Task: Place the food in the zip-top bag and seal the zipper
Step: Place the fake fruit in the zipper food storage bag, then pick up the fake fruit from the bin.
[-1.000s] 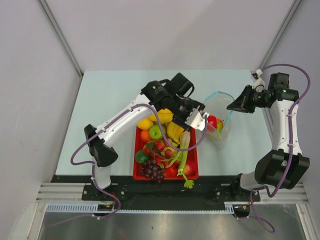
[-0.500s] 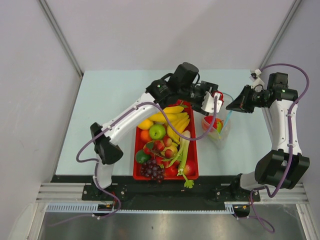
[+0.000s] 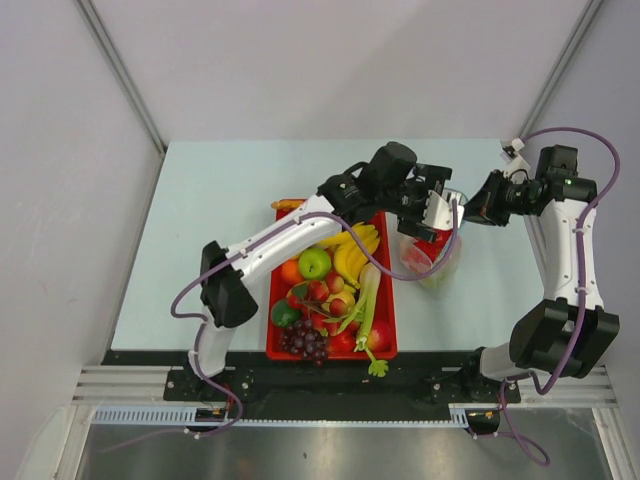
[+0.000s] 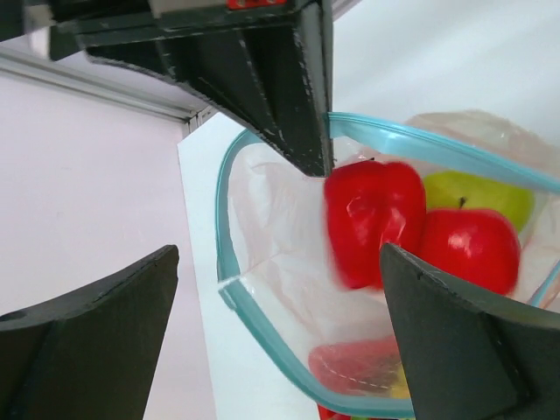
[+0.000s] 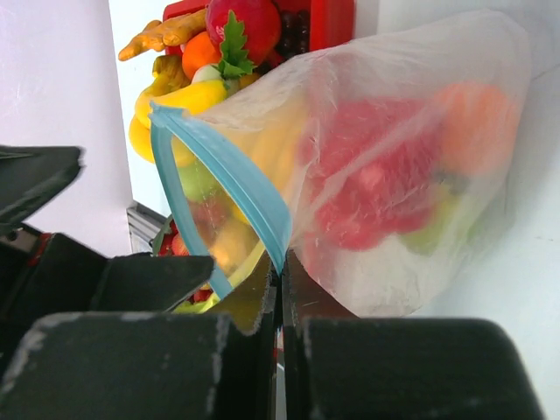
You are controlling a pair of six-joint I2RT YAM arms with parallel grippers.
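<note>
Seeing glossy red toy fruits (image 4: 468, 249), a yellow-green toy apple (image 4: 483, 198), a clear crinkly plastic bag (image 4: 280, 262), its blue-teal zipper strip (image 4: 455, 150); a red rectangular plastic tray (image 3: 272, 330), pale mint bench (image 3: 220, 220).

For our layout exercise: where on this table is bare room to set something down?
Bare: the table left of the tray, and the near patch right of the bag. Crowded: the tray, heaped with food, and the bag's mouth, under the left tool.

Left gripper (image 4: 276, 262): has swung off the red rectangular plastic tray (image 3: 272, 335) to above the mouth of the clear crinkly plastic zip-top bag (image 4: 271, 210); jaws have spread wide.
Glossy red toy fruit (image 4: 374, 219): let go, now blurred between the fingers, inside the bag.
</note>
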